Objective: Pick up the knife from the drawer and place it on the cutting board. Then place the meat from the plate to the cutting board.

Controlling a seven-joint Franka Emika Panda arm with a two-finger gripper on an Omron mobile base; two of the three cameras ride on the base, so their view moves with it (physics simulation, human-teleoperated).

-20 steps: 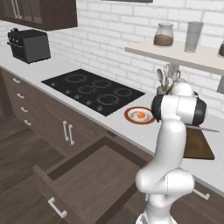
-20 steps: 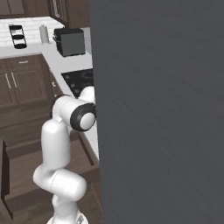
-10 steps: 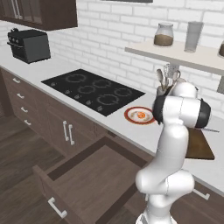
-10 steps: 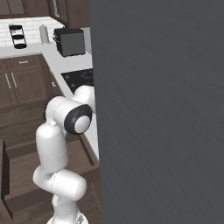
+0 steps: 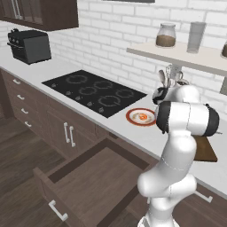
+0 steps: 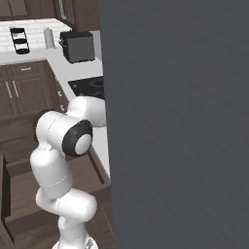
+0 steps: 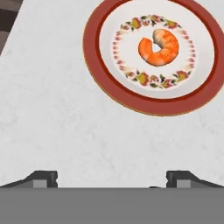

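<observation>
Now, hand view: small orange-pink curled meat (image 7: 159, 46) on round white red-rimmed plate (image 7: 94, 57) lies ahead and right of the spread, empty fingers (image 7: 43, 178), over bare white worktop (image 7: 52, 127).

The left base view looks from behind the arm (image 5: 181, 146), forward and down across the counter (image 5: 111, 117), taking in the open drawer (image 5: 88, 177), the plate (image 5: 141, 117) and the board (image 5: 207, 150). The right base view looks past the arm from the other side, sharing the drawer. The hand view looks straight down, close over the plate and counter.
</observation>
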